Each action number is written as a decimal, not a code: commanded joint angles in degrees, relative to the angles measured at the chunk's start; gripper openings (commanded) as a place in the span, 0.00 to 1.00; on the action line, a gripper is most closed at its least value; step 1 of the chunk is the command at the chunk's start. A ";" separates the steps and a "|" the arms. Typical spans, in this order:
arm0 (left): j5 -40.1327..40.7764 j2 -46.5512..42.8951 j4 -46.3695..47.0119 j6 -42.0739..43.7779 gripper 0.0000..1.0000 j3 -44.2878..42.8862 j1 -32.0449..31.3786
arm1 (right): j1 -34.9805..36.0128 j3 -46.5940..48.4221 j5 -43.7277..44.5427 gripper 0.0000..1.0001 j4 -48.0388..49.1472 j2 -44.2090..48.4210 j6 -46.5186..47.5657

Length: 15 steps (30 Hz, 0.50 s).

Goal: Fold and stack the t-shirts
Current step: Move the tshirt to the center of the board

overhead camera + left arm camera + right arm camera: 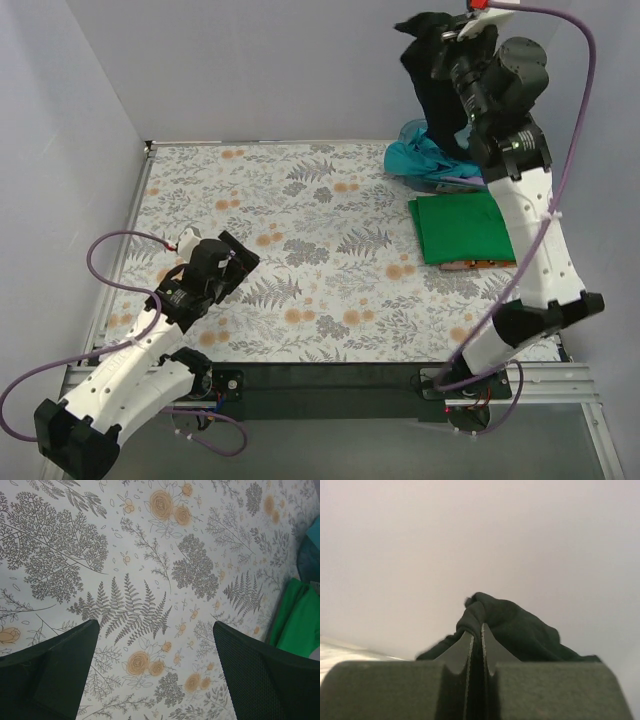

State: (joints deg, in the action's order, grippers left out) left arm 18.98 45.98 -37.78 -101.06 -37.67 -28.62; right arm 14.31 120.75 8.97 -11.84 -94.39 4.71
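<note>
Right pincer (476,631) clamped on black tee (520,630), raised high; left pincer (155,625) wide above floral table (150,555).

A robot laboratory's test cell, not a home or a shop. In the top view two white arms, the left arm (130,360) and the right arm (535,250), are bolted to a black plate (320,385) set on bare aluminium rails (570,380) along the bottom edge. Purple cables (125,233) loop loose from both arms. Plain pale panels (60,120) close in the left, back and right of the frame. The surface (300,200) is covered by a cloth printed with ferns and orange flowers. In the upper right the right gripper (476,635), clamped on a black t-shirt (430,80), holds it up against the bare wall
</note>
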 commanded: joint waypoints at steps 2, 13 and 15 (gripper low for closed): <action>-1.31 -2.99 -2.82 -1.34 0.98 -1.18 0.15 | 15.44 -0.51 -7.82 0.01 4.89 6.40 -0.31; 0.00 -13.89 -14.86 -6.43 0.98 -4.51 0.14 | 34.20 5.19 -15.83 0.01 3.75 2.81 -9.36; 0.61 -16.00 -17.15 -7.66 0.98 -5.13 0.14 | 35.35 6.86 -16.00 0.01 3.92 2.02 -10.86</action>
State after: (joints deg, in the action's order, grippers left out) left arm 17.45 33.08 -49.12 -105.93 -39.97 -28.62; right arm 48.16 122.65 -3.88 -11.22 -92.55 -2.07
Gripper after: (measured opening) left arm 0.982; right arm 0.086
